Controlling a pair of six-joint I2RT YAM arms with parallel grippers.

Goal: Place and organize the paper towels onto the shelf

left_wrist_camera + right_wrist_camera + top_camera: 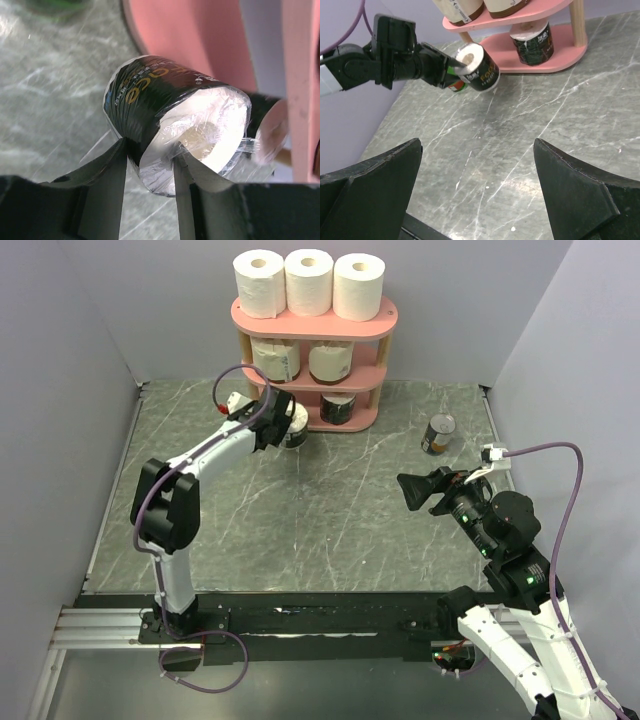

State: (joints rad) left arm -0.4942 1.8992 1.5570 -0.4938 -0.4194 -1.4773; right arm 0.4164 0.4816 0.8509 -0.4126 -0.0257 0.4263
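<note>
The dark roll [150, 100] is wrapped in glossy film [160, 172] and hangs tilted just off the left end of the shelf [372, 315], level with the bottom tier. It looks clear of the desk [330, 530]. The left gripper [150, 155] is closed on it, pinching the wall at one end. One finger lies on the dark band and the other sits at the open core.

I judge the roll to be light and soft. The paper should give under pressure, so a hard squeeze would dent the wall, and the film is likely slippery, which makes a loose hold risky. Taking the wall through the core, as here, seems a sound hold. It leaves the far end free to go in first, though a one-sided hold may let the roll droop or swing.

A second dark roll [338, 408] stands near the middle of the bottom tier, and the space to its left looks free. Two cream rolls [310, 362] fill the middle tier and three white rolls [308, 282] line the top board.

A green object is on the desk near the left gripper, close enough to be knocked. A can [437, 433] stands to the right of the shelf, well apart from the roll. The right gripper [408, 492] hangs with its jaws wide apart and holds nothing, over the right side of the desk.
</note>
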